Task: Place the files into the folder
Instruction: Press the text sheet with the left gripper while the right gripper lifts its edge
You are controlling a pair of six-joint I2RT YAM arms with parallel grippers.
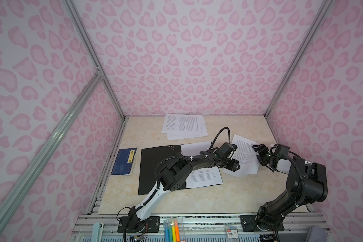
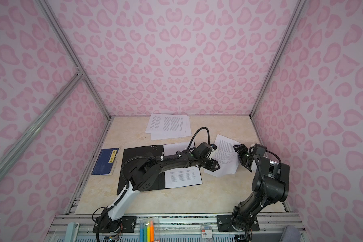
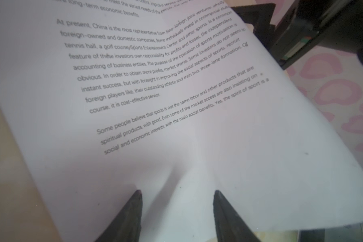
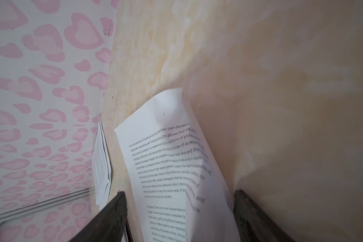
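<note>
1. Closest to the camera in both top views, a clear pack of coloured marker pens (image 1: 172, 228) lies on the metal rail in front of the beige marbled table (image 1: 197, 199).
2. Right of the table's middle, a loose white printed sheet (image 1: 244, 156) lies between the two grippers. Its right side is curled up off the table.
3. The left gripper (image 1: 235, 166) sits on the near left part of that sheet. In the left wrist view its jaws stand partly spread, and both fingertips (image 3: 137, 201) press on the paper, which puckers into a ridge between them and is not yet pinched.
4. The right gripper (image 1: 258, 154) is at the sheet's right edge with its jaws spread wide. In the right wrist view the curled paper rises between its fingers (image 4: 117, 207); whether either one touches it cannot be told.
5. A thin flat folder (image 1: 157, 165) lies open with its black inside up, left of the loose sheet and under the left arm. A printed white page (image 1: 205, 178) rests on its right half, and a plain white page (image 1: 195, 147) shows at its far right corner.
6. A stack of white printed sheets (image 1: 184, 125) lies at the back of the table, well apart from both grippers.
7. A dark blue booklet with a yellow label (image 1: 124, 161) lies just left of the folder.
</note>
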